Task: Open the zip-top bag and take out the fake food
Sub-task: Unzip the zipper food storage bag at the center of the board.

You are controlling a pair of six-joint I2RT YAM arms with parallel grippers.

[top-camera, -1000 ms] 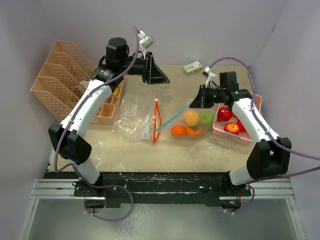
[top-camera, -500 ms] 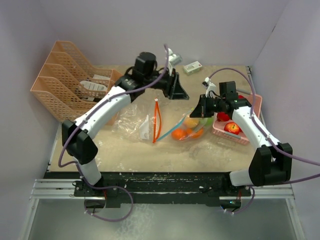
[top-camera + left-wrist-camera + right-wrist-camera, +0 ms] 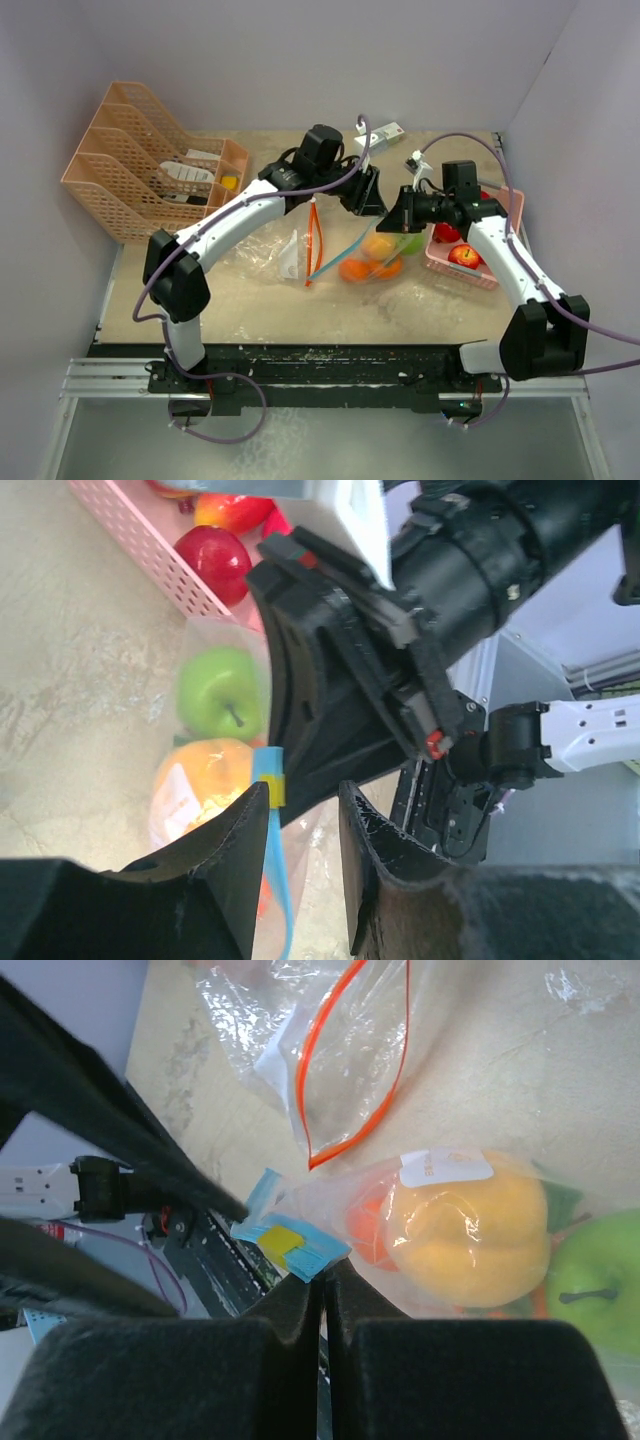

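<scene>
Beige bench (image 3: 250,290): pink basket (image 3: 462,273) at right, zip bag (image 3: 372,258) at centre, just beside basket. Hold right jaws clamped on blue zip lip (image 3: 292,1245); fix that side. Close left jaws, standing narrowly apart, on opposite lip only. Pull apart slowly to avoid dragging bag. Fake food (image 3: 218,692) inside bag, judged not yet open: green apple and oranges just beyond both jaws' tips. Blue strip against one left finger (image 3: 235,860), seemingly unpinched.
</scene>
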